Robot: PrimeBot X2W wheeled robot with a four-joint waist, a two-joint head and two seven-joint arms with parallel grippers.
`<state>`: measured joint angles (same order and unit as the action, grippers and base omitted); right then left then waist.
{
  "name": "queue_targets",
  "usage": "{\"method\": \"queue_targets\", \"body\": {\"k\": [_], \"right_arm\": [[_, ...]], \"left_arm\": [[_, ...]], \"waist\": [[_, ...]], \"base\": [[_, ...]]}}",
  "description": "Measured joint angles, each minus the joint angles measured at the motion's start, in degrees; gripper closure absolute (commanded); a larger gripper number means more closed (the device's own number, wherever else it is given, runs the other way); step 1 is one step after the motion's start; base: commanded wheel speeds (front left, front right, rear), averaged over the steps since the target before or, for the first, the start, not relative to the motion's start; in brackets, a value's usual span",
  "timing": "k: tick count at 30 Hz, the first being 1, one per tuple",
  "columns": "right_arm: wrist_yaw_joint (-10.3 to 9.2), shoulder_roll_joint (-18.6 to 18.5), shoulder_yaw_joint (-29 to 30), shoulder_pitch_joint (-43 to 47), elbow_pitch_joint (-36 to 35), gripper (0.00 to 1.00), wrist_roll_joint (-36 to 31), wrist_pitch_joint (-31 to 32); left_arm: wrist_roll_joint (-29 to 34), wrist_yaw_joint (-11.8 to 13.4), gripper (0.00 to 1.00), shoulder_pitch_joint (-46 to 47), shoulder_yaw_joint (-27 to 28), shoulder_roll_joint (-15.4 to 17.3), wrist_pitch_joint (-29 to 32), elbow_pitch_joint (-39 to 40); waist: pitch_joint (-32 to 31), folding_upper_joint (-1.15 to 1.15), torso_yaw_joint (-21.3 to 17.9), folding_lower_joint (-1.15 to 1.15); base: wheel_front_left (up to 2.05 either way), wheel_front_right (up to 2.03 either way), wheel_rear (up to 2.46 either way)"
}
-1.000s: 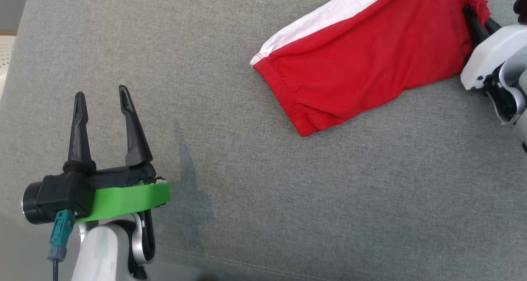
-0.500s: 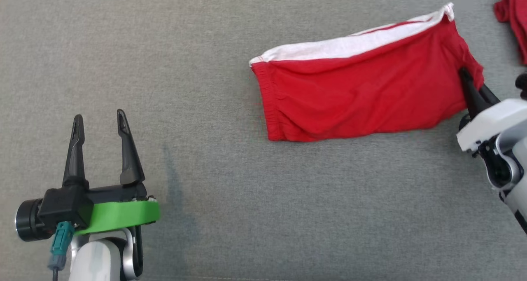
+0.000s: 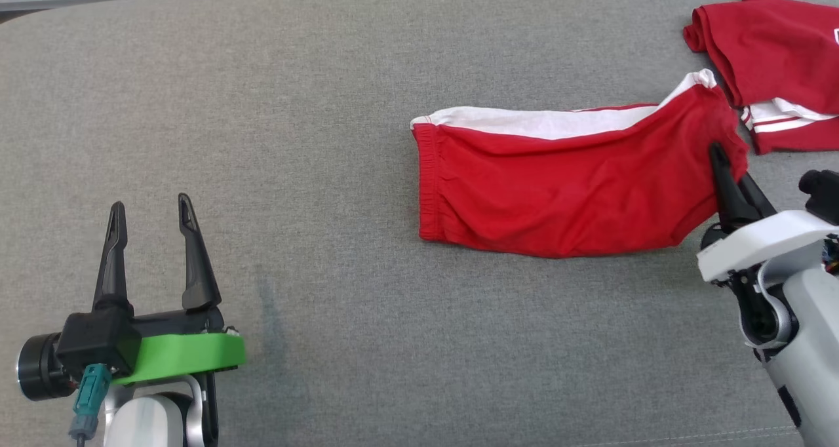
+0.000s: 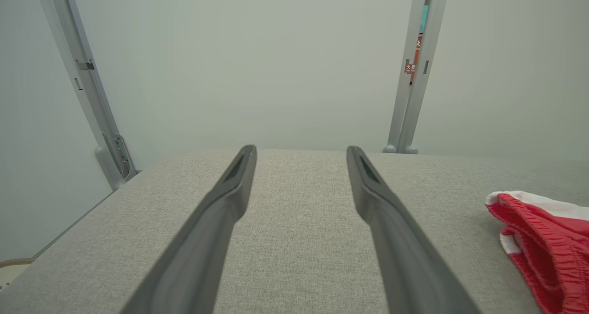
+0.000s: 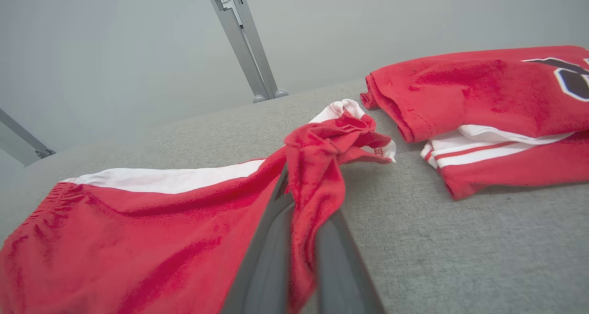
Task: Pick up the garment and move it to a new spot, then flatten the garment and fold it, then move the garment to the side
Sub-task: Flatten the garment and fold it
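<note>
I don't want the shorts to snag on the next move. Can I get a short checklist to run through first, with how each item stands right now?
1. Right jaws shut on the shorts at their right end: ok.
2. Left jaws open, apart from the shorts: ok.
3. Shorts lying flat: not ok, bunched and lifted at the gripped end.
4. Gripped end apart from the folded red shirt: cannot tell, they lie very close.
5. Bare grey cushion left of the shorts for spreading: ok.
</note>
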<state>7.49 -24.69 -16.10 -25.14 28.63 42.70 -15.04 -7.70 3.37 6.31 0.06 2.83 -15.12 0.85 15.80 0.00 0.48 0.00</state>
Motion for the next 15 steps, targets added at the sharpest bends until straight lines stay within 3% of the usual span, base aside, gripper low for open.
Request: {"method": "queue_targets", "body": {"k": [8, 15], "right_arm": [[0.0, 5.5, -4.2, -2.1, -10.3, 1.0, -5.4, 0.0], [0.0, 9.0, -12.5, -5.2, -8.5, 1.0, -8.2, 0.0]], "left_arm": [[-1.0, -0.3, 0.0, -0.2, -0.6, 0.0, 0.0, -0.2], [-2.2, -0.3, 0.0, -0.1, -2.4, 0.0, 0.0, -0.4]], "waist": [[-1.4, 0.0, 1.7, 0.0], [-1.6, 0.0, 4.6, 0.0]], "base": [[0.0, 0.0, 0.0], [0.0, 0.0, 0.0]]}}
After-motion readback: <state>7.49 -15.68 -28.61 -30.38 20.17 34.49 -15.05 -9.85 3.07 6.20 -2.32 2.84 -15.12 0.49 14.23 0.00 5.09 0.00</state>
